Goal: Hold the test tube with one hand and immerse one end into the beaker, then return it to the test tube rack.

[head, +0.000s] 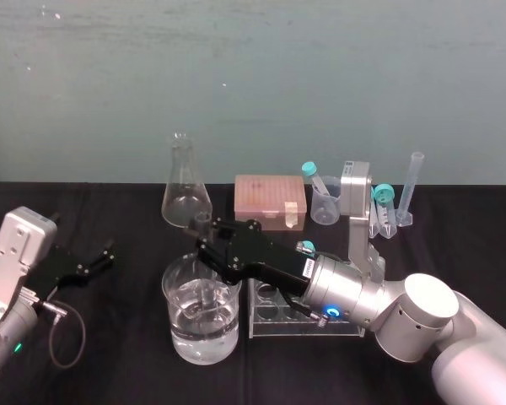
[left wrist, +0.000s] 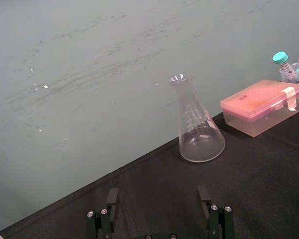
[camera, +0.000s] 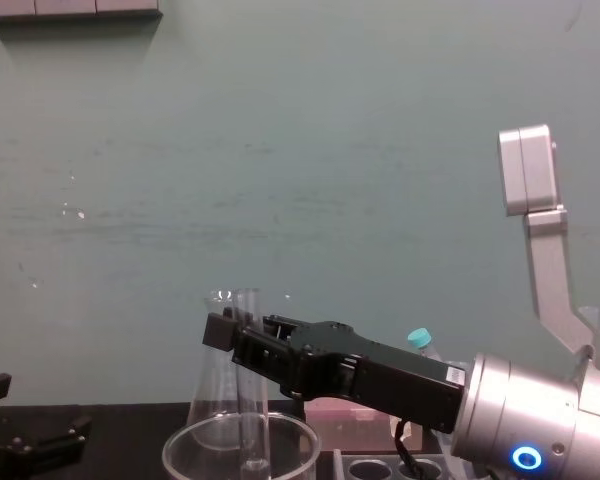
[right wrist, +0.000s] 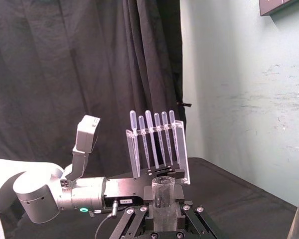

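Over the beaker (head: 185, 337), just left of the test tube rack (head: 270, 314), gripping the test tube (camera: 248, 385) upright in the narrowed fingers of the right gripper (head: 207, 245), long axis standing vertical, open mouth pointing up, rounded end dipping inside the beaker; holding the left gripper (head: 97, 257), fingers spread wide, far left above the table (head: 110, 367).

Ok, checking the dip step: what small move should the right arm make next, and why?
Probably lift straight up. The right pincer is shut on the test tube, upright with its lower end inside the beaker, so the dip looks done; it must clear the rim before swinging to the test tube rack beside it. Left pincer idles open at left.
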